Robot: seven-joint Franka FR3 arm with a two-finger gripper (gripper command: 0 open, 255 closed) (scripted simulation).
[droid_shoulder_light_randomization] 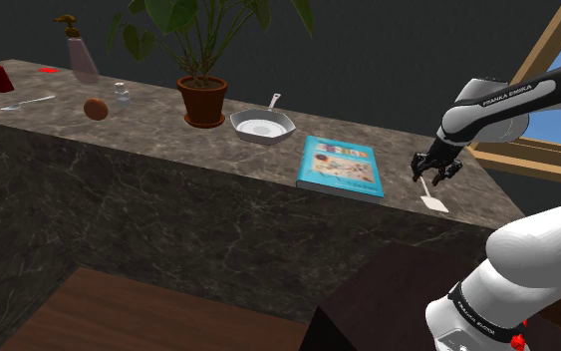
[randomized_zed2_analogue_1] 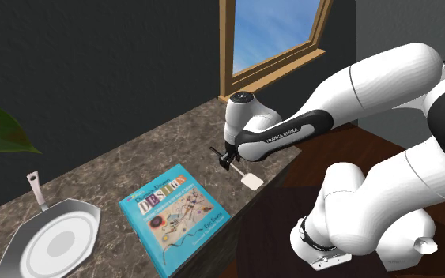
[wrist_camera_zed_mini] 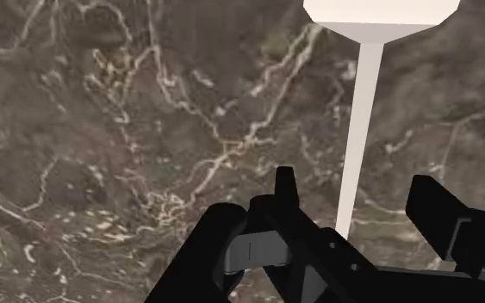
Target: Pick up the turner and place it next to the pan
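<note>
Jaws: set apart, low over the worktop (droid_shoulder_light_randomization: 148, 115). One stands on either side of the handle of the turner (wrist_camera_zed_mini: 369, 103), with bare stone showing in both gaps in the wrist view. They clasp nothing.
Turner: pale and plain, lying flat on the worktop at the right of the shoulder view, close to the front edge. Its blade points away from the jaws, and its handle runs back under them.
Pan (droid_shoulder_light_randomization: 261, 127): grey and empty, at the middle of the shoulder view and the lower left of the second exterior view. It is well apart from the turner.
Book (droid_shoulder_light_randomization: 343, 167): blue cover, lying flat between the pan and the turner, touching neither.
Arm (randomized_zed2_analogue_1: 355, 87): white, reaching in from the right of both exterior views and bent down over the turner.
Plant pot (droid_shoulder_light_randomization: 203, 100): terracotta with broad green leaves, just beyond the pan toward the shoulder view's left.
Window (randomized_zed2_analogue_1: 280, 31): wooden frame with blue sky, at the top of the second exterior view.
Far end: a brown ball (droid_shoulder_light_randomization: 96, 109) and a pump bottle (droid_shoulder_light_randomization: 79, 50), upper left of the shoulder view.
</note>
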